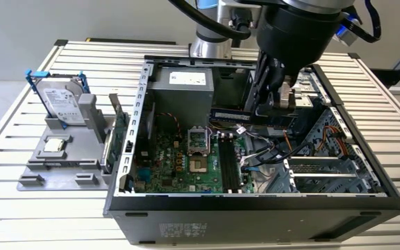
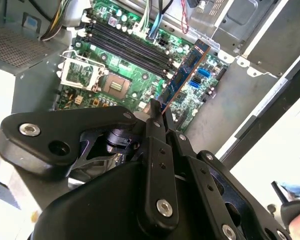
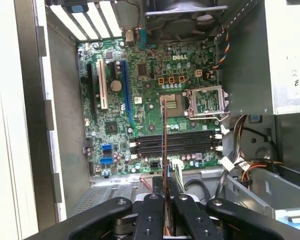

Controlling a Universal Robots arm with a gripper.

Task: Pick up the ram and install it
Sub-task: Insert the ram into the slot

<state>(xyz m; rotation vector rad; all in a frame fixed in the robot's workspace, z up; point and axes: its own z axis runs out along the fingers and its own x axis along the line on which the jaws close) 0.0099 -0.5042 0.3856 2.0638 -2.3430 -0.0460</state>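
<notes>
Starting at nine o'clock in the exterior view: hard drive with blue rails (image 1: 61, 101) upright on a grey fixture (image 1: 61, 173). At that fixture's three o'clock edge, green expansion card (image 1: 120, 129) on its edge, just beside the open computer case (image 1: 142, 104). Inside, motherboard (image 1: 175, 166) flat on the case floor, black memory slots (image 1: 229, 167) running twelve to six. Nothing seated in them, as far as shows.

At twelve o'clock from those slots: the ram (image 1: 231, 115), aloft over the board and touching none of it. Gripped near its middle by the gripper (image 1: 278, 107), jaws pinched tight on its flat faces. Edge-on between the fingers (image 3: 152, 215) in the first wrist view; reaches out past the fingertips as a bluish stick in the second wrist view.

Long axis nine to three in the exterior view, so crossways to the slots, not along them. Same crossing in both wrist views. Slots at seven o'clock from the gripper. By judgement: picked up, neither aligned nor seated.
</notes>
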